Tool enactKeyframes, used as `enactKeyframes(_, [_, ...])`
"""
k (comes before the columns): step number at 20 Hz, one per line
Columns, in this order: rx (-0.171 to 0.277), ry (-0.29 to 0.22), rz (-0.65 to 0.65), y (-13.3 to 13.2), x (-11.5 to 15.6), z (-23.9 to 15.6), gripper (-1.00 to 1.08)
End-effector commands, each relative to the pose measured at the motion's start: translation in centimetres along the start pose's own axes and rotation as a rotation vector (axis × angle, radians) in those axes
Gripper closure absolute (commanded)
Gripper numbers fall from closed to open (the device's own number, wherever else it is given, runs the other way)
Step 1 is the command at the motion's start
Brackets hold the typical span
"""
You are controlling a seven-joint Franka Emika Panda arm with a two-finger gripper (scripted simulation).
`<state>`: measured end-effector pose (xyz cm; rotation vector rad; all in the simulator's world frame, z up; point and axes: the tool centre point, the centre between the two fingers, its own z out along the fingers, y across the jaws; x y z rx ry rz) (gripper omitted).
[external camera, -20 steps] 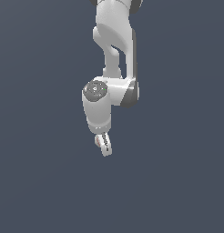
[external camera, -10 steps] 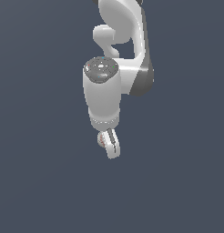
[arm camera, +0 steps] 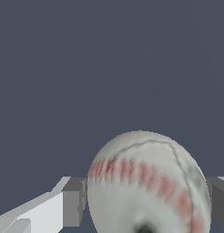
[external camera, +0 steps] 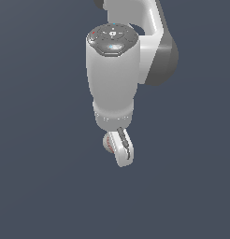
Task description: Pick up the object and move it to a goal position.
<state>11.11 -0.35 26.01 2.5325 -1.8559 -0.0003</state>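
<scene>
The ball (arm camera: 145, 182) is greyish-white with reddish stitch marks and sits between my two fingers in the wrist view. In the exterior view only a sliver of the ball (external camera: 109, 144) shows behind the near finger. My gripper (external camera: 118, 150) is shut on the ball and hangs below the white wrist, held in the air. One finger pad (arm camera: 73, 200) presses one side of the ball, the other finger (arm camera: 219, 205) shows at the frame edge on the opposite side.
The white arm (external camera: 112, 70) with its grey joint (external camera: 161, 58) fills the upper middle of the exterior view. Around it there is only a plain dark blue-grey background with no visible surface edges.
The arm and gripper have come much closer to the exterior camera and look larger, with the ball still held between the fingers.
</scene>
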Motion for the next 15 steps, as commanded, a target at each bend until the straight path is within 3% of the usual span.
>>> enactKeyframes(1, [0.001, 0.000, 0.000, -0.6, -0.1, -1.1, 1.08])
enactKeyframes(15, [0.001, -0.001, 0.000, -1.9, -0.3, -3.1, 1.08])
